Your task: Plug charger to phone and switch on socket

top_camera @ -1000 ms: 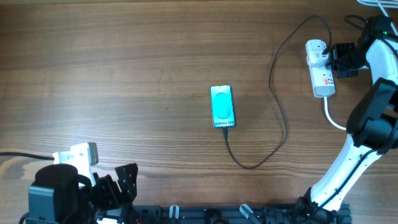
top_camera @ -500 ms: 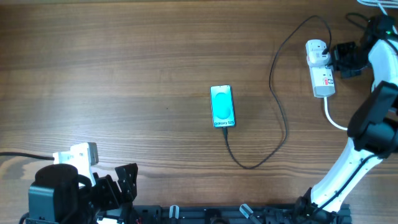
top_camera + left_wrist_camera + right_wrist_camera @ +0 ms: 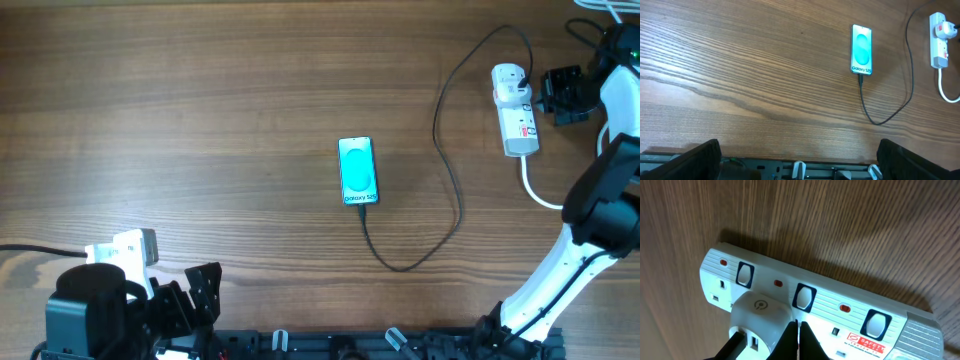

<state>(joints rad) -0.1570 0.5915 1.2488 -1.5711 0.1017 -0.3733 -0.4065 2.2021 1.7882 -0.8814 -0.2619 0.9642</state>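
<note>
Right claw (image 3: pixel 798 336) clenched, empty, beside the socket (image 3: pixel 805 297).
Socket's near edge cut off; switch states unreadable. Left claw (image 3: pixel 800 160) released, fingertips cropped at frame corners.

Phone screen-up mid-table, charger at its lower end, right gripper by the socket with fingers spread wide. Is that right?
One error: the right wrist view shows the right gripper with fingers closed together, not spread, by the socket. The phone and charger are as stated.

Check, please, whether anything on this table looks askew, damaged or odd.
Nothing stands out: the phone lies flat, the charger curves loosely from its end toward the socket, and the socket looks intact.
</note>
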